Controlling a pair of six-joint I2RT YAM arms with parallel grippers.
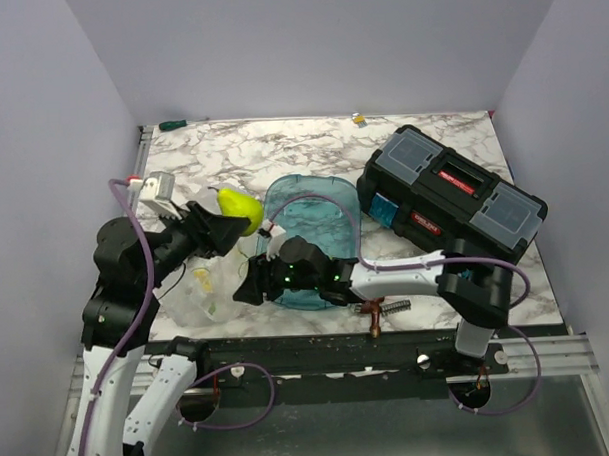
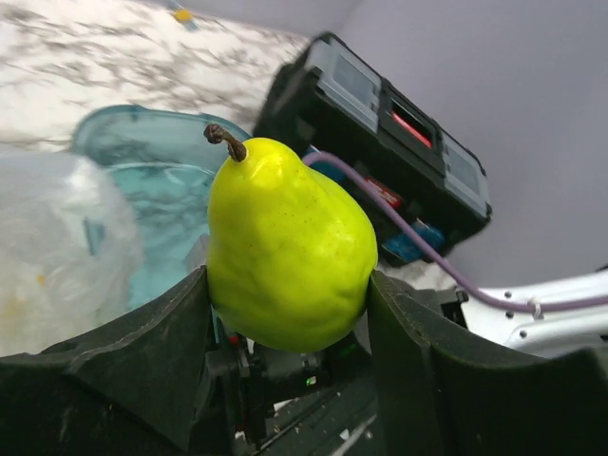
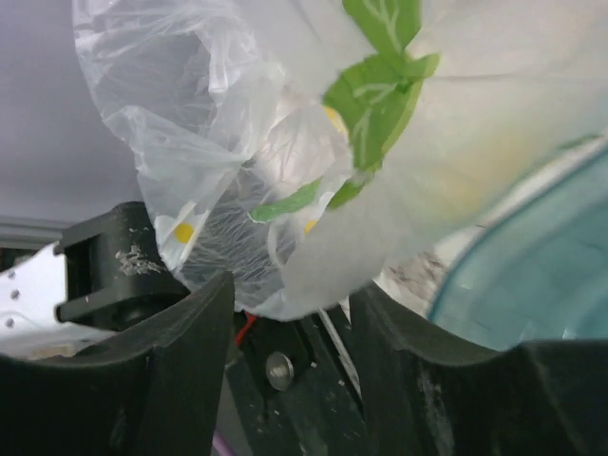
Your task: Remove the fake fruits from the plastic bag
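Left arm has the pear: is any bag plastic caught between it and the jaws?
Nothing visible. The pear sits bare in the left gripper, and the plastic bag lies apart, off to one side.

No lettering, brand or number can be read. A red label [image 1: 455, 179] is seen on the lid of the black plastic toolbox [image 1: 504, 216], but its print is too small and blurred; the crinkled clear plastic bag [image 3: 171, 85] is marked only with green and yellow patterns

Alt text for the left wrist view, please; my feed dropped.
A yellow-green pear is gripped stem-up between the left fingers. Behind it: a clear plastic bag at left, a teal tray and a black toolbox.
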